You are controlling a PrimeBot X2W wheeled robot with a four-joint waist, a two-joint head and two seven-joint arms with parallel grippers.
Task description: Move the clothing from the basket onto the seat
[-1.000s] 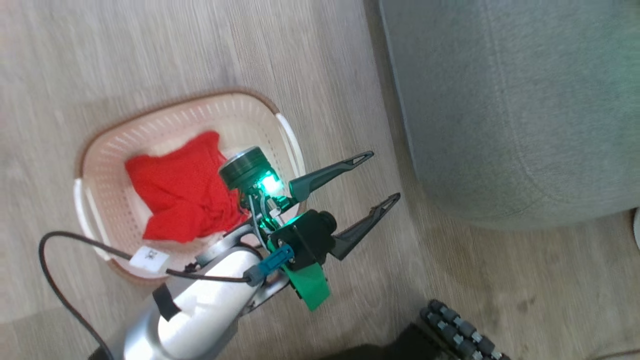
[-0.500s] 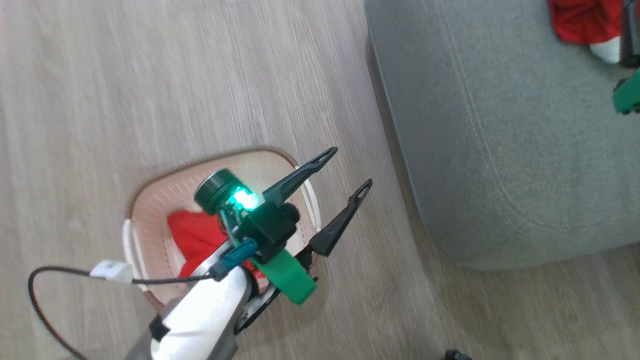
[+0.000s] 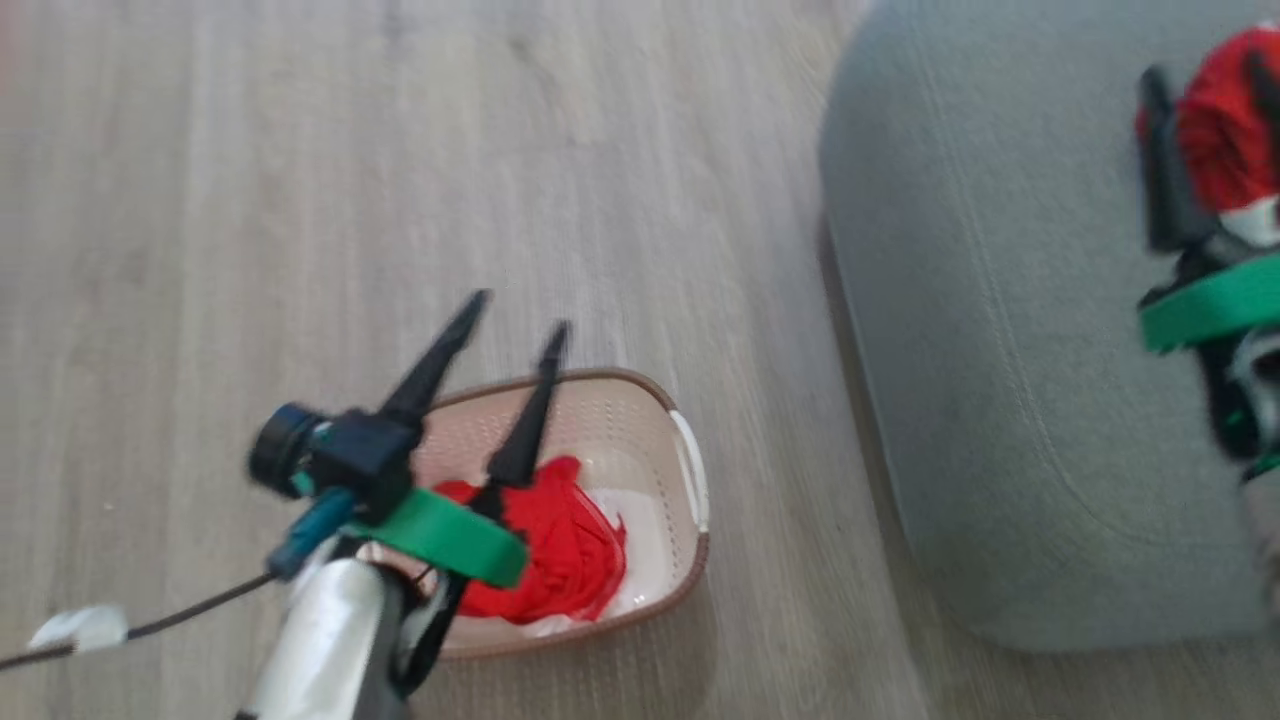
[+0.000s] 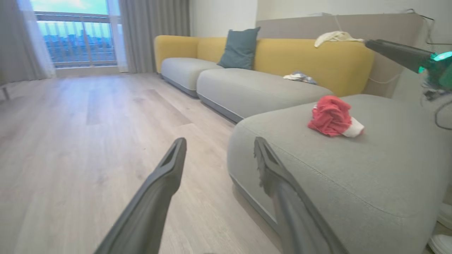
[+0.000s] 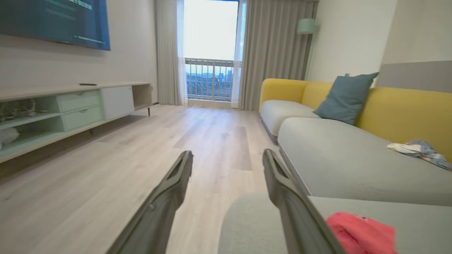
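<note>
1. The task looks about half done. The first red garment (image 4: 330, 116) lies bunched on the grey seat cushion (image 4: 317, 169). The second red garment (image 3: 560, 540) is yet to be moved and sits in the basket (image 3: 690, 470) on the wood floor (image 3: 300, 200).
2. The right jaws are spread wide and empty. In the right wrist view the first red garment lies just outside one finger, below the tips and not between the two.
3. The left jaws are also released and hold nothing. In the head view they hang over the basket, with the second red garment under the finger roots and the tips reaching to the far rim.
4. The first red garment is a short heap. Its long axis runs across the left jaws' line, and its white trim (image 4: 354, 129) is turned toward the right jaws.
5. The second red garment is crumpled, so its long axis is hard to tell. The basket's long axis lies crosswise to the left jaws.
</note>
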